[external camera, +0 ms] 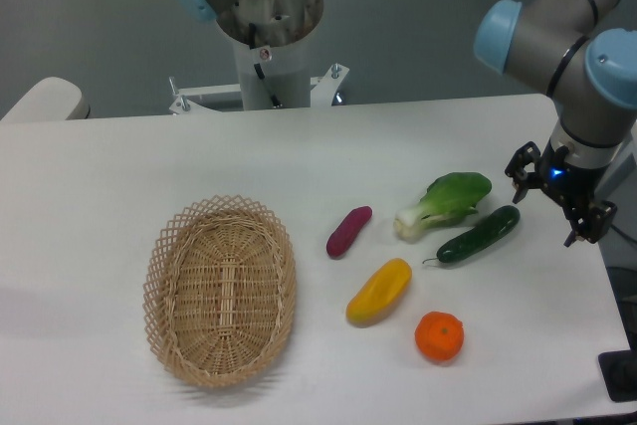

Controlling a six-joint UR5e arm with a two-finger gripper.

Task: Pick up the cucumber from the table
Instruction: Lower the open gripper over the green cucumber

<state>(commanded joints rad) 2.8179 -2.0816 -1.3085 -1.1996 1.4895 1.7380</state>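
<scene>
Camera view, nearest you: an orange fruit (439,336) and a yellow vegetable (378,292) sit on the counter (100,166), the wicker basket (221,289) at their 9 o'clock. Farther back your cucumber (479,235) lies flat (stem toward you), bok choy (446,203) just beside it. At its 3 o'clock the claw (559,204) hangs spread open, holding nothing.

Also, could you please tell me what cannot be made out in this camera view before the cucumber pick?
- Gripper: fingertips small and dark.
- Gap between gripper and cucumber: height cannot be judged from this single view.
- Arm: cut off by the top and right edges.
- Table: front edge cut off by the frame bottom.
</scene>
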